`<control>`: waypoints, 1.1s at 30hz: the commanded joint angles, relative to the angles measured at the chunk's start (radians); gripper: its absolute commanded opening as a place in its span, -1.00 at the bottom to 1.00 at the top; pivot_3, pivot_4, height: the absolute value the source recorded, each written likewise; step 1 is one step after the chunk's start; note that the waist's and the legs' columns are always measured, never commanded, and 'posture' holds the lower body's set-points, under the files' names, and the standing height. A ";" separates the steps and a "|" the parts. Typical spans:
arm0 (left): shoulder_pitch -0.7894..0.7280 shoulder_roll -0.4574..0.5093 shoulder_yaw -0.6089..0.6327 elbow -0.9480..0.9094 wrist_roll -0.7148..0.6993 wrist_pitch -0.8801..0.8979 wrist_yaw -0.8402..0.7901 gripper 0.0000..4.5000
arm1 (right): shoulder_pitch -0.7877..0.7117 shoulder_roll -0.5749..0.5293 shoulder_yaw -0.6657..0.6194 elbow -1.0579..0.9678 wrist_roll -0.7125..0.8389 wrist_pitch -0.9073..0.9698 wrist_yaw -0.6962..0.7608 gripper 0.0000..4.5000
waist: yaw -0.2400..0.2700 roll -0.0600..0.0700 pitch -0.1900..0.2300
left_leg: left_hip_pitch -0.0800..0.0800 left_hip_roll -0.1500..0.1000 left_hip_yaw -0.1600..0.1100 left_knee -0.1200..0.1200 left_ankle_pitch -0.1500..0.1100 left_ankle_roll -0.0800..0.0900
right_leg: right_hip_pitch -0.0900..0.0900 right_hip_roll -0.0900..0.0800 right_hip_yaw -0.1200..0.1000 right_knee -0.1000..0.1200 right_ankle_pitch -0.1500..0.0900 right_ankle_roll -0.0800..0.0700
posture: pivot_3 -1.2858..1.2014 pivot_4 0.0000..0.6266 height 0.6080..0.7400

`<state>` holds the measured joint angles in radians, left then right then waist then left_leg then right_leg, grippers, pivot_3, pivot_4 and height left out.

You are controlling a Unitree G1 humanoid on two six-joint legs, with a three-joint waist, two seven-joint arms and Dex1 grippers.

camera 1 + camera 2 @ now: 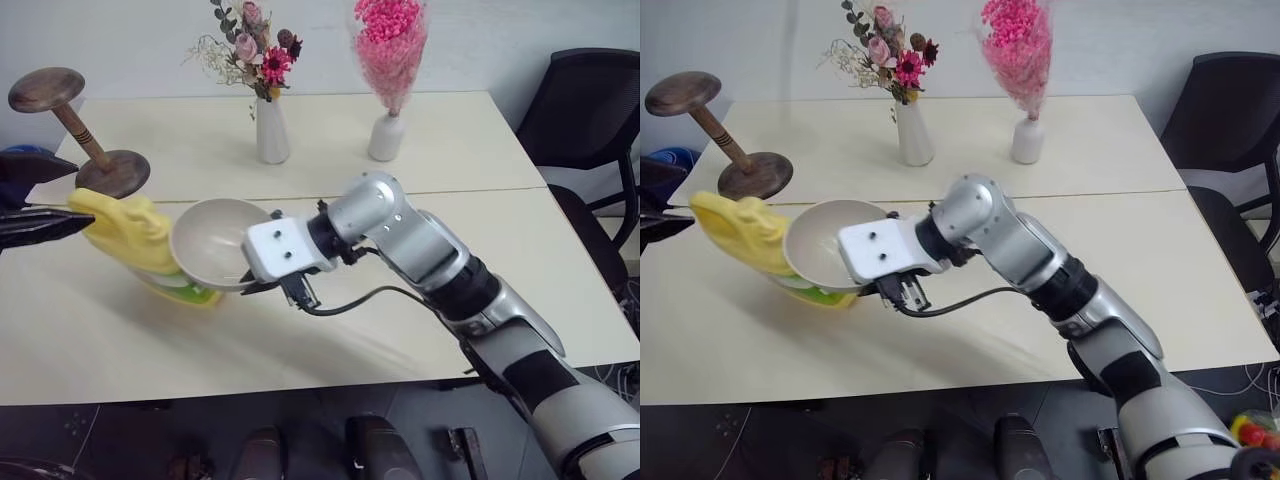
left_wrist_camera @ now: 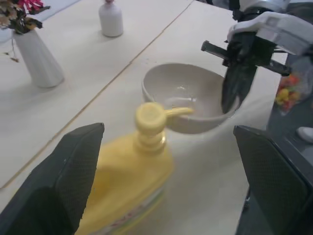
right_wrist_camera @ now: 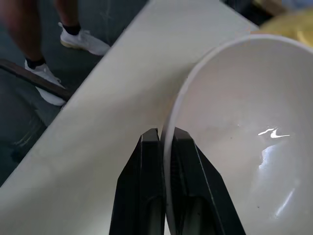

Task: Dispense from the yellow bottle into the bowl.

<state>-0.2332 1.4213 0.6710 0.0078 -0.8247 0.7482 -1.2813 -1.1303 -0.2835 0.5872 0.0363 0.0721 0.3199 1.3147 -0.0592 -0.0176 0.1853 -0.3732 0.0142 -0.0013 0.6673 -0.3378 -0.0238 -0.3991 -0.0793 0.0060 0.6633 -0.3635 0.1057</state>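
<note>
Right hand (image 3: 165, 139) clenched on rim of bowl (image 1: 215, 240), rigid, smooth, breakable, beside bottle (image 1: 140, 240); left hand (image 2: 166, 161) released astride bottle, bulky, slick; best grasped at handle.

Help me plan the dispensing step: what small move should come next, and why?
Probably bring the left gripper down onto the pump top and press. The right gripper is pinched on the rim of the bowl, holding it tilted with the pump's spout reaching over its edge, while the left jaws stand open on either side of the yellow bottle, not touching it.
</note>
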 commanded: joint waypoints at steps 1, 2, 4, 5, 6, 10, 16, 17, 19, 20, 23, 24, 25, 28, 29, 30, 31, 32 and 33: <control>-0.048 -0.017 -0.044 -0.003 0.009 -0.035 -0.007 0.49 | -0.049 0.030 0.011 0.034 -0.002 -0.013 0.040 -1.00 | -0.001 -0.001 -0.001 | 0.000 0.000 0.000 0.000 0.000 0.000 | 0.000 0.000 0.000 0.000 0.000 0.000 | 0.03 -0.52 1.00; -0.058 -0.032 -0.058 -0.017 0.000 -0.038 -0.004 0.41 | -0.064 0.041 0.018 0.050 -0.004 -0.019 0.053 -1.00 | -0.002 -0.002 0.000 | -0.001 0.000 -0.001 0.000 -0.001 0.001 | 0.000 -0.001 0.000 0.000 0.000 0.000 | 0.03 -0.52 1.00; -0.087 -0.060 -0.085 -0.030 0.001 -0.050 0.014 0.23 | -0.092 0.062 0.024 0.088 -0.013 -0.038 0.072 -1.00 | -0.010 -0.002 0.000 | -0.002 0.000 -0.001 -0.001 -0.001 0.001 | -0.001 -0.003 -0.003 -0.001 0.000 0.000 | 0.03 -0.52 1.00; -0.105 -0.072 -0.098 -0.030 0.006 -0.054 0.026 0.09 | -0.105 0.069 0.024 0.110 -0.020 -0.053 0.077 -1.00 | -0.018 -0.002 0.000 | -0.002 0.000 0.000 -0.001 -0.001 0.001 | -0.002 -0.002 -0.003 0.000 0.000 0.000 | 0.03 -0.52 1.00; -0.121 -0.084 -0.112 -0.029 0.015 -0.058 0.038 -0.03 | -0.118 0.077 0.023 0.133 -0.028 -0.066 0.078 -1.00 | -0.025 -0.002 0.000 | -0.003 0.000 0.000 -0.001 0.000 0.000 | -0.003 -0.002 -0.004 0.000 0.000 0.000 | 0.03 -0.52 1.00; -0.136 -0.107 -0.149 -0.032 0.059 -0.088 0.053 -0.47 | -0.144 0.088 0.018 0.176 -0.048 -0.098 0.093 -1.00 | -0.047 -0.003 0.000 | -0.003 0.001 0.001 0.000 0.000 -0.001 | -0.006 -0.001 -0.004 0.005 0.000 0.000 | 0.03 -0.52 1.00; -0.149 -0.132 -0.159 -0.016 0.096 -0.126 0.052 -0.64 | -0.146 0.085 0.020 0.131 -0.043 -0.075 0.139 -1.00 | -0.054 -0.003 0.000 | -0.003 0.001 0.003 0.001 0.000 -0.001 | -0.010 -0.002 -0.004 0.010 0.000 0.000 | 0.03 -0.52 1.00; -0.146 -0.132 -0.157 -0.017 0.100 -0.126 0.048 -0.75 | -0.143 0.081 0.020 0.120 -0.039 -0.075 0.151 -1.00 | -0.054 -0.003 0.000 | -0.003 0.001 0.003 0.001 0.000 -0.001 | -0.010 -0.002 -0.004 0.010 0.000 0.000 | 0.03 -0.52 1.00; -0.135 -0.129 -0.146 -0.021 0.105 -0.124 0.036 -0.87 | -0.130 0.057 0.026 0.093 -0.029 -0.104 0.200 -1.00 | -0.054 -0.003 0.000 | -0.003 0.001 0.002 0.001 0.000 -0.001 | -0.010 -0.002 -0.004 0.010 0.000 0.000 | 0.03 -0.52 1.00; -0.131 -0.127 -0.139 -0.022 0.108 -0.122 0.033 -0.87 | -0.121 0.042 0.029 0.080 -0.014 -0.132 0.241 -1.00 | -0.052 -0.003 0.000 | -0.003 0.001 0.002 0.001 0.000 -0.001 | -0.010 -0.003 -0.004 0.010 0.000 0.000 | 0.03 -0.52 1.00; -0.127 -0.126 -0.127 -0.020 0.120 -0.122 0.033 -0.87 | -0.112 0.039 0.026 0.076 0.008 -0.179 0.283 -1.00 | -0.051 -0.003 0.000 | -0.003 0.000 0.002 0.002 0.000 -0.001 | -0.009 -0.003 -0.004 0.010 0.000 0.000 | 0.03 -0.52 1.00; -0.126 -0.126 -0.125 -0.019 0.123 -0.122 0.033 -0.87 | -0.113 0.043 0.024 0.077 0.013 -0.185 0.283 -1.00 | -0.052 -0.003 0.000 | -0.003 0.000 0.002 0.002 0.000 -0.001 | -0.009 -0.003 -0.004 0.010 0.000 0.000 | 0.03 -0.52 1.00; -0.126 -0.127 -0.123 -0.019 0.126 -0.122 0.032 -0.87 | -0.117 0.046 0.022 0.076 0.019 -0.182 0.285 -1.00 | -0.052 -0.003 0.000 | -0.003 0.000 0.002 0.002 0.000 -0.001 | -0.009 -0.003 -0.004 0.010 0.000 0.000 | 0.03 -0.52 1.00; -0.128 -0.128 -0.121 -0.022 0.128 -0.118 0.031 -0.87 | -0.140 0.064 0.008 0.070 0.077 -0.191 0.298 -1.00 | -0.052 -0.003 0.000 | -0.003 0.001 0.002 0.002 0.000 -0.001 | -0.010 -0.003 -0.004 0.011 0.000 0.000 | 0.03 -0.52 1.00; -0.125 -0.131 -0.121 -0.030 0.126 -0.115 0.032 -0.87 | -0.153 0.064 0.013 0.075 0.089 -0.212 0.300 -1.00 | -0.053 -0.003 0.000 | -0.003 0.001 0.002 0.002 0.000 -0.001 | -0.010 -0.003 -0.004 0.011 0.000 0.000 | 0.03 -0.52 1.00; -0.124 -0.133 -0.120 -0.035 0.126 -0.113 0.032 -0.87 | -0.163 0.063 0.019 0.080 0.096 -0.227 0.300 -1.00 | -0.053 -0.003 0.000 | -0.003 0.001 0.002 0.002 0.000 -0.001 | -0.010 -0.003 -0.004 0.011 0.000 0.000 | 0.03 -0.52 1.00; -0.121 -0.134 -0.120 -0.039 0.126 -0.113 0.033 -0.87 | -0.171 0.064 0.024 0.088 0.100 -0.240 0.300 -1.00 | -0.053 -0.003 0.000 | -0.003 0.001 0.002 0.003 0.000 -0.001 | -0.010 -0.003 -0.004 0.011 0.000 0.000 | 0.03 -0.52 1.00; -0.119 -0.137 -0.120 -0.044 0.125 -0.112 0.035 -0.87 | -0.179 0.065 0.034 0.096 0.100 -0.264 0.300 -1.00 | -0.052 -0.003 0.000 | -0.003 0.001 0.002 0.003 0.000 -0.001 | -0.010 -0.003 -0.004 0.011 0.000 0.000 | 0.03 -0.52 1.00; -0.117 -0.140 -0.119 -0.048 0.125 -0.112 0.037 -0.87 | -0.185 0.063 0.045 0.103 0.100 -0.288 0.300 -1.00 | -0.052 -0.003 0.000 | -0.003 0.001 0.002 0.003 0.000 -0.001 | -0.010 -0.004 -0.004 0.011 0.000 0.000 | 0.03 -0.52 1.00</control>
<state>-0.3472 1.2753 0.5108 -0.0152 -0.6996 0.6412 -1.2446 -1.2948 -0.2251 0.6273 0.1519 0.1495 0.0772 1.5559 -0.1112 -0.0205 0.1850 -0.3761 0.0148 0.0003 0.6702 -0.3379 -0.0250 -0.4086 -0.0830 0.0022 0.6744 -0.3631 0.1057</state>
